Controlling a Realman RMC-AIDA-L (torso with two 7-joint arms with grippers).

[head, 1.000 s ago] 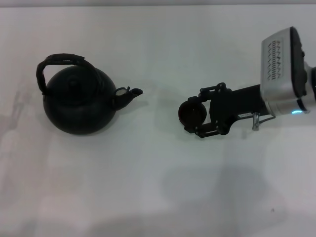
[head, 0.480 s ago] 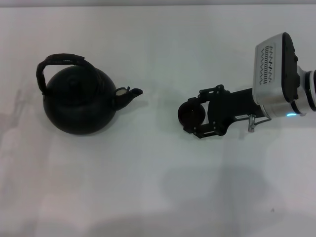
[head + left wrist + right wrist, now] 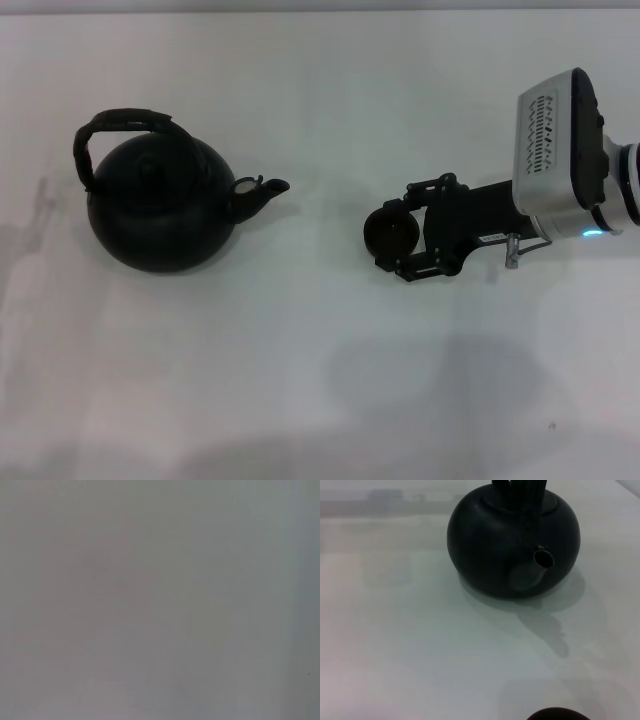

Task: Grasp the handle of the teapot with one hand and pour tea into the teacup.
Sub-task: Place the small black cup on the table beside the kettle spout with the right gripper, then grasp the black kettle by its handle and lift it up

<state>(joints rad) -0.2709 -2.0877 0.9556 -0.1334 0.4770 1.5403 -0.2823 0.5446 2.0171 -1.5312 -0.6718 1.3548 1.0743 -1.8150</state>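
Here the white tabletop (image 3: 300, 380) carries two dark things well apart. The teapot (image 3: 160, 205) sits upright on the robot's left side, round and black, its short spout (image 3: 262, 190) aimed toward the right arm; the right wrist view shows the same teapot (image 3: 512, 540) with the spout's open mouth facing the camera. The handle (image 3: 120, 130) arches over its lid, untouched.

The right gripper (image 3: 400, 238) reaches in from the right side, its fingers wide open around the teacup (image 3: 390, 232), one on each side and not closed on it. The teacup, small and dark, lies between the teapot's spout and the arm; its rim (image 3: 557, 713) just shows in the right wrist view.

The left gripper appears in no view; its wrist camera shows only a plain grey surface.
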